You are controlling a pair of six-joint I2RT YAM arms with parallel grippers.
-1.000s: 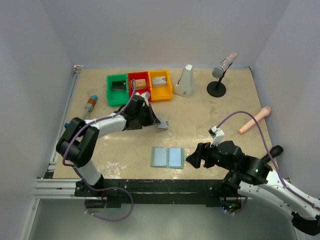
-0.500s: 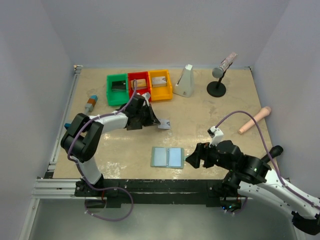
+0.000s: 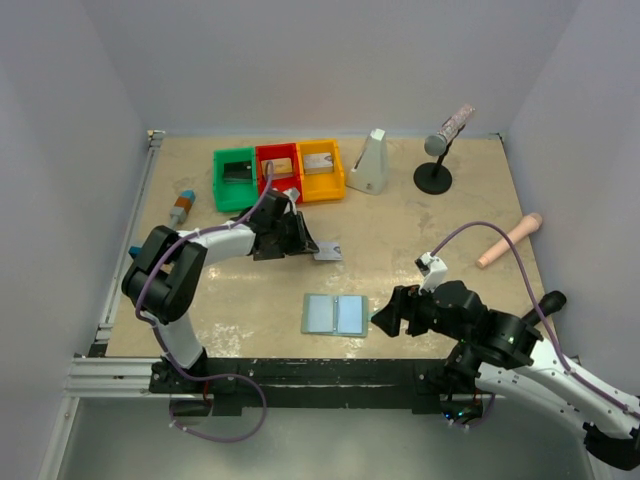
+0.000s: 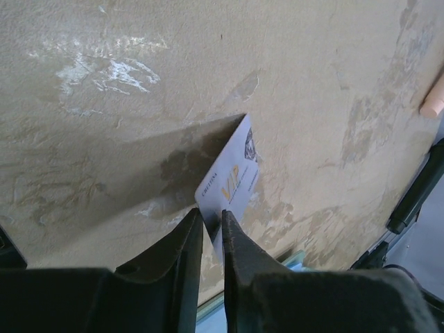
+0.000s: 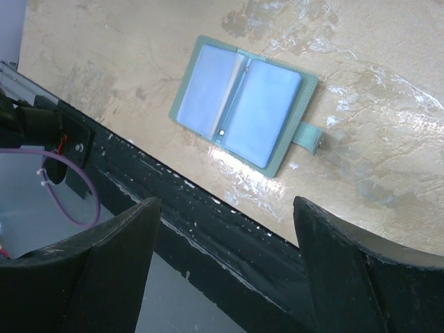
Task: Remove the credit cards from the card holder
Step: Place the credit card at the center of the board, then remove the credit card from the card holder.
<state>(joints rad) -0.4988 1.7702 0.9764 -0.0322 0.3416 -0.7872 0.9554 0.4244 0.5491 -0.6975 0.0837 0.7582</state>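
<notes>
Your left gripper (image 4: pixel 211 225) has just eased from clamped to a narrow slit, the silver-grey card (image 4: pixel 231 177) between its tips low over the desk (image 4: pixel 104 139), grip now uncertain, so a drop seems underway, while your right gripper (image 5: pixel 225 205) gapes empty just short of the open card holder (image 5: pixel 243 114).

Pale blue card holder (image 5: pixel 239 111) edged teal, silver-grey card (image 4: pixel 232 177) lettered gold, green bin (image 3: pixel 234 178), red bin (image 3: pixel 276 166), orange bin (image 3: pixel 320 170)

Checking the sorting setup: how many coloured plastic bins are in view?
3, side by side in a row at the back, seen from above: the green bin on the left, the red bin in the middle, the yellow bin on the right. None looks hidden.
</notes>
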